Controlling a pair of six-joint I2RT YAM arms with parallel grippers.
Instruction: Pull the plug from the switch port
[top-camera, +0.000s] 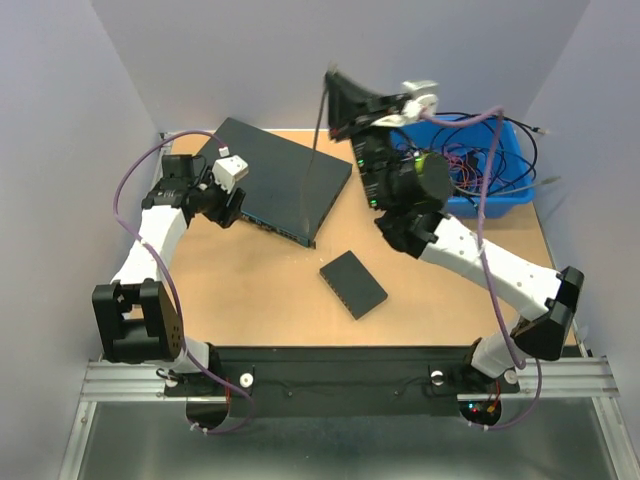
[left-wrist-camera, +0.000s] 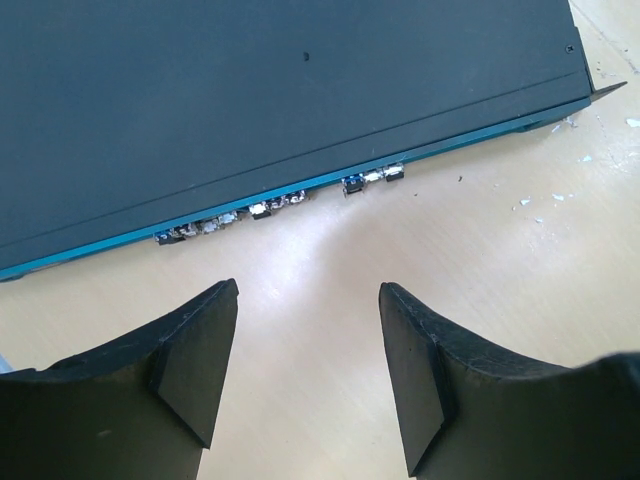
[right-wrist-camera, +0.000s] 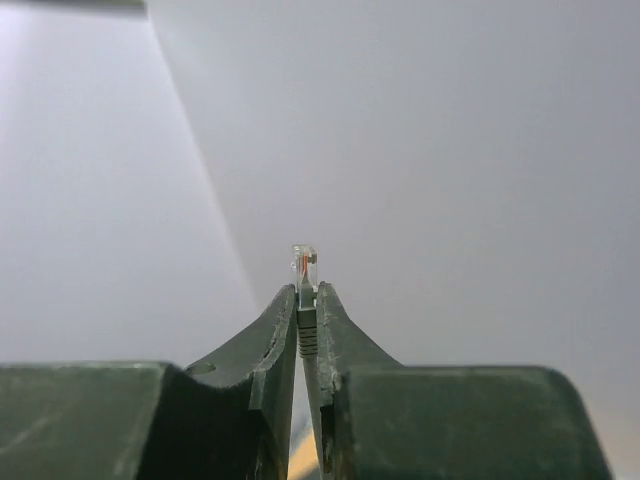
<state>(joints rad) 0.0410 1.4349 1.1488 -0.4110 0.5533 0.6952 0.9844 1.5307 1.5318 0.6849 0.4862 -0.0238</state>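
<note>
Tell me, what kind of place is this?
Probably a robot lab booth: grey walls around a wooden table, a left arm and a right arm bolted at its edge, a network switch and a blue bin of cables on it.

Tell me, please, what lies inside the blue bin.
A tangle of black and reddish cables lies in the blue bin; the right arm covers its left end, hiding anything there.

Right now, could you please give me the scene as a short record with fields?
switch: flat on table, ports facing left gripper
plug: out of port, clamped in right gripper, held high
cable: hangs from plug over switch
left gripper: open, before the ports, touching nothing
right gripper: shut on plug
bin: blue, holds cables, far right
box: black, on table
</note>
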